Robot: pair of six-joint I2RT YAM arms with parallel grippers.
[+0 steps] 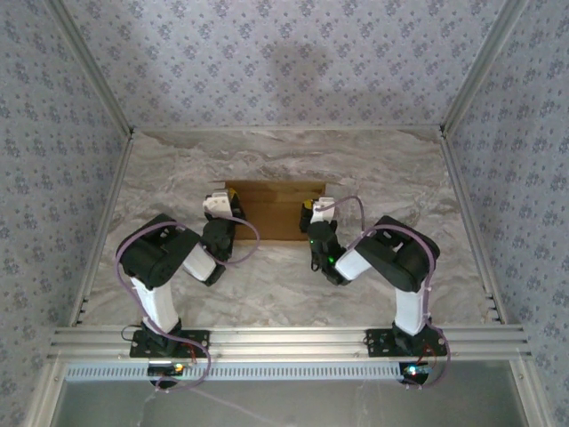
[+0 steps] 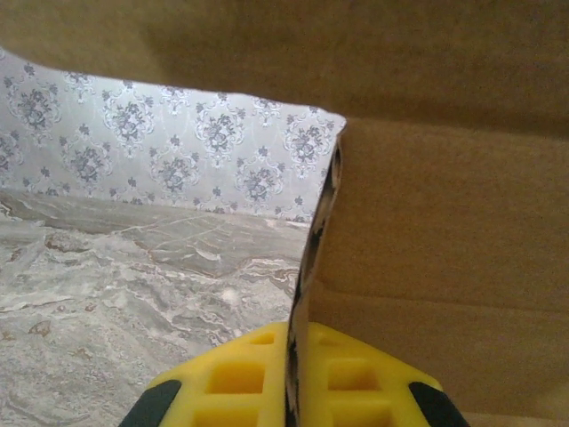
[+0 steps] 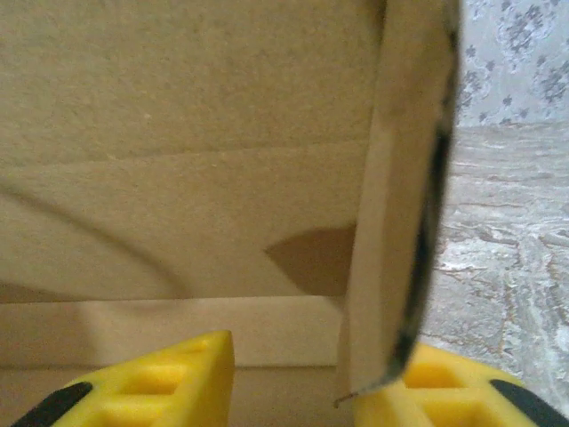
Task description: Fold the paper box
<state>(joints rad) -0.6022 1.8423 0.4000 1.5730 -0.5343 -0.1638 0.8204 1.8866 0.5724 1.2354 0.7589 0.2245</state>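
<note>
Box (image 1: 271,209): left jaws pinch one side flap (image 2: 313,258), right jaws stand open beside the other flap (image 3: 391,178); re-grip, then raise both evenly.

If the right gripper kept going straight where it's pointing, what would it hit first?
The box: its brown panel lies straight ahead. The right gripper stands open around an upright flap, so the panel likely comes first; depth is unclear.

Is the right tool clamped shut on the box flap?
No: the right tool has its yellow fingers apart, with a flap of the paper box beside just one.
</note>
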